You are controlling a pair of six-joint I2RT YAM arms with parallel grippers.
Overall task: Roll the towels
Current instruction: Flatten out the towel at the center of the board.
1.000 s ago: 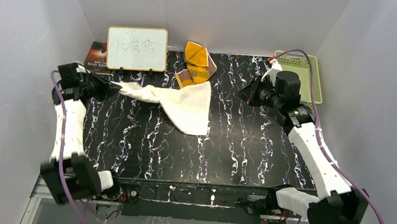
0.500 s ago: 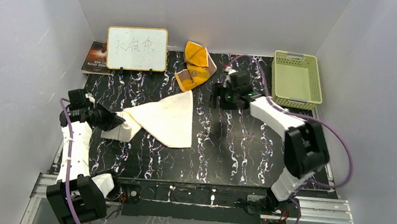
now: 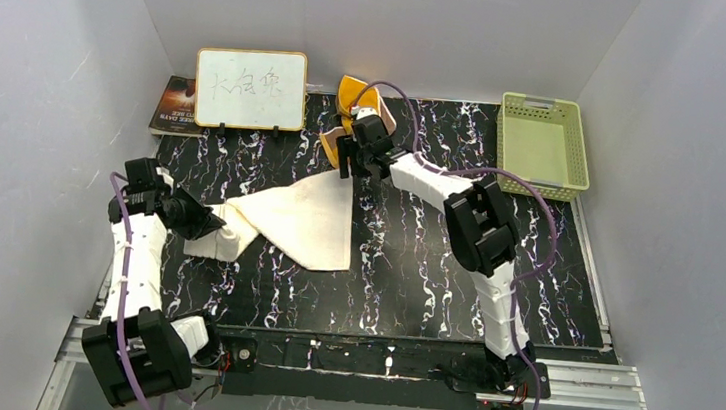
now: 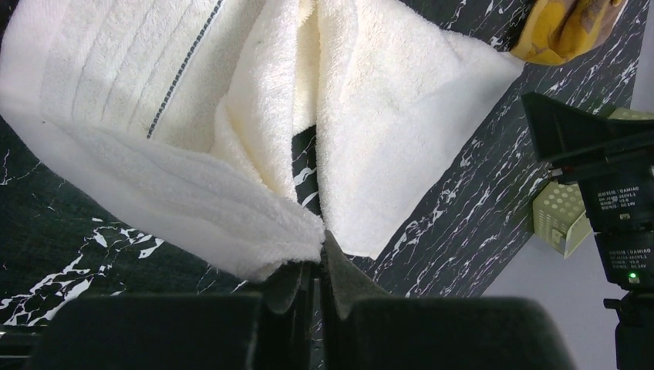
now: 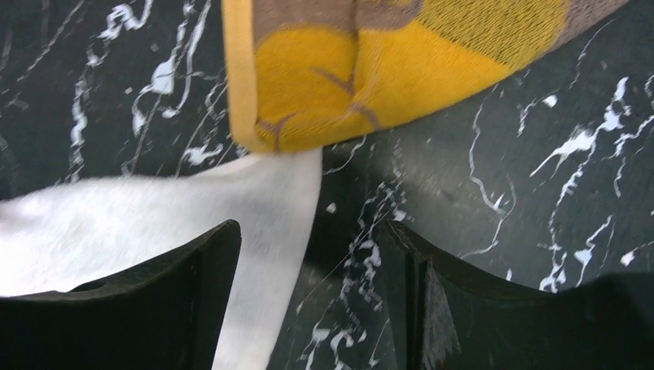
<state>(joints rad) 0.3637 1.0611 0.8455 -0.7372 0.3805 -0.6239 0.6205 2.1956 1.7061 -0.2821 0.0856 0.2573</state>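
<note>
At the lower left of the top view, the left gripper (image 3: 209, 218) is raised over the black white-veined table (image 3: 433, 272), pinched shut on the near left corner of the cream towel (image 3: 302, 221). Its wrist view shows both dark fingers (image 4: 297, 289) pressed together at the bottom centre of the frame, with a plain part of the cream towel (image 4: 370, 116) caught between them. The cloth fans upward from there in two folds, with a slit of table between them. The towel lies left of centre on the table as a rumpled triangle, its point reaching toward the back.

At that far point hovers the right gripper (image 3: 347, 161), its arm stretched across from the lower right. In the right wrist view its jaws stand wide apart and hold nothing. One finger (image 5: 193, 270) is over the cream corner (image 5: 254, 200) and the other over bare table.

Just beyond, the orange-yellow towel (image 5: 347, 69) fills the top of that frame, its pale edging overlapping the cream tip. In the top view this orange-yellow towel (image 3: 358, 112) lies crumpled at the table's back edge.

Left of it stands a white board (image 3: 250, 89) with three handwritten dark characters that I cannot read. Beside the board lies a dark book (image 3: 174, 104), its lettering too small to read. A pale green basket (image 3: 542, 147) sits at the upper right.
</note>
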